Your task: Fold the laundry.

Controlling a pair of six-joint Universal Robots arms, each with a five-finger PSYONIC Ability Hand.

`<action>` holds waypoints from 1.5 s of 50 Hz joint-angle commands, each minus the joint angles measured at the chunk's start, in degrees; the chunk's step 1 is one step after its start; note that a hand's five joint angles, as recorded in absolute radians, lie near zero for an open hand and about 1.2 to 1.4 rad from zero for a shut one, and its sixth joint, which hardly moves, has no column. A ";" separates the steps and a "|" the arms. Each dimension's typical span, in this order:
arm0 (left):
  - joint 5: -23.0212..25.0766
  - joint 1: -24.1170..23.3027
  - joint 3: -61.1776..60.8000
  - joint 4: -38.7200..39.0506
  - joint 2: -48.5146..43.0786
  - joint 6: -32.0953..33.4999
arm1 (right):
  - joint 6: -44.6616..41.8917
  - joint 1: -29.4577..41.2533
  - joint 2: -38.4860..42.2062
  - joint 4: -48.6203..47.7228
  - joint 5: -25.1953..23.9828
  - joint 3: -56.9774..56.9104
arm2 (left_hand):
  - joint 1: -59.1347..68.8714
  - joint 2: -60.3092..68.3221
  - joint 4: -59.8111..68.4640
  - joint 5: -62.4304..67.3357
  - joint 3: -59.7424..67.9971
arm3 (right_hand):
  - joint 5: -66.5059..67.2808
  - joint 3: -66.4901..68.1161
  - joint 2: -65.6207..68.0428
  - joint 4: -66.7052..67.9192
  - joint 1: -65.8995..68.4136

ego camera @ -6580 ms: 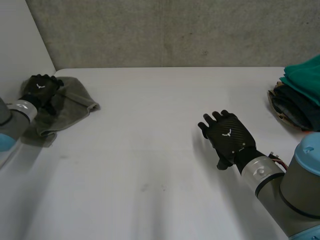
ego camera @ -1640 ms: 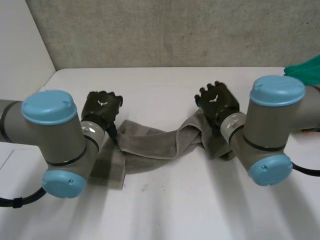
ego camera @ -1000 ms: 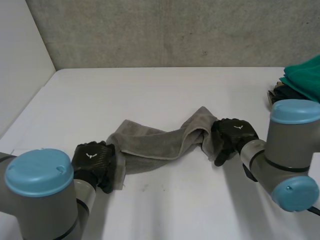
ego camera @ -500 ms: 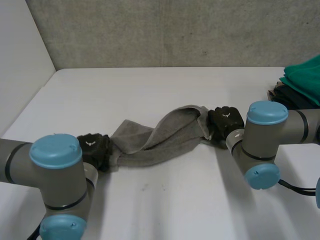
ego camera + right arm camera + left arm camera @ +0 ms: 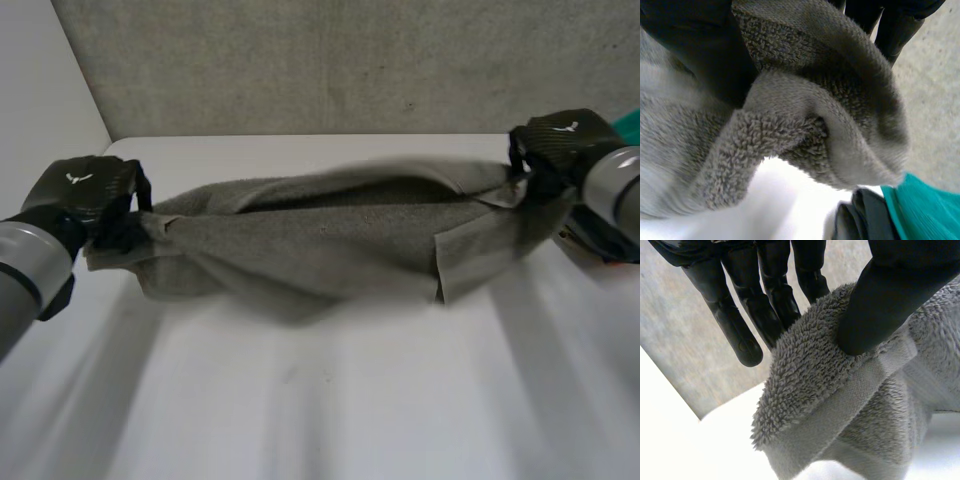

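A grey towel hangs stretched above the white table between my two hands. My left hand is shut on the towel's left end; in the left wrist view its thumb pinches the towel's corner against the fingers. My right hand is shut on the right end; in the right wrist view its thumb presses a bunched fold of towel against the fingers. The towel's middle sags and a loose flap hangs below near the right hand.
A pile of folded laundry, teal on top of dark grey, lies at the table's right edge behind my right hand. A grey wall stands along the table's far edge.
Both hands have lifted the towel off the table and moved apart, pulling it out wide. Before that they closed on its two ends.
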 commanded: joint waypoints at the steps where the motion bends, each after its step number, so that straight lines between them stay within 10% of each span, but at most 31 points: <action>1: 6.89 5.55 1.77 -5.04 -5.69 -0.01 | -6.73 -3.01 0.63 11.24 -1.01 -1.76 | 15.60 11.62 11.27 15.07 12.68 | 14.33 12.87 12.59 12.05 23.90; 9: 6.80 5.02 10.64 -5.30 -20.45 -0.01 | -6.83 -2.48 6.52 10.73 -0.83 -2.99 | 15.60 11.62 11.27 15.07 12.68 | 14.33 12.87 12.59 12.05 23.90; 17: 4.26 3.09 29.70 -4.25 -31.10 0.25 | 4.51 -2.21 11.62 -10.70 0.14 -6.59 | 15.60 11.62 11.27 15.07 12.68 | 14.33 12.87 12.59 12.05 23.90; 29: 1.18 0.80 47.13 27.02 -30.15 -0.01 | 15.06 -0.46 11.97 -50.10 7.69 -15.56 | 15.60 11.62 11.27 15.07 12.68 | 14.33 12.87 12.59 12.05 23.90; 52: 1.61 -2.53 7.85 32.14 -29.52 0.60 | 5.42 -0.90 16.62 -17.60 -4.79 5.16 | 15.60 11.62 11.27 15.07 12.68 | 14.33 12.87 12.59 12.05 23.90; 75: 1.44 -4.91 0.90 29.24 -20.56 0.25 | -1.11 -1.25 11.97 -30.23 -7.41 21.52 | 15.60 11.62 11.27 15.07 12.68 | -16.05 -17.52 -17.80 -18.33 -6.48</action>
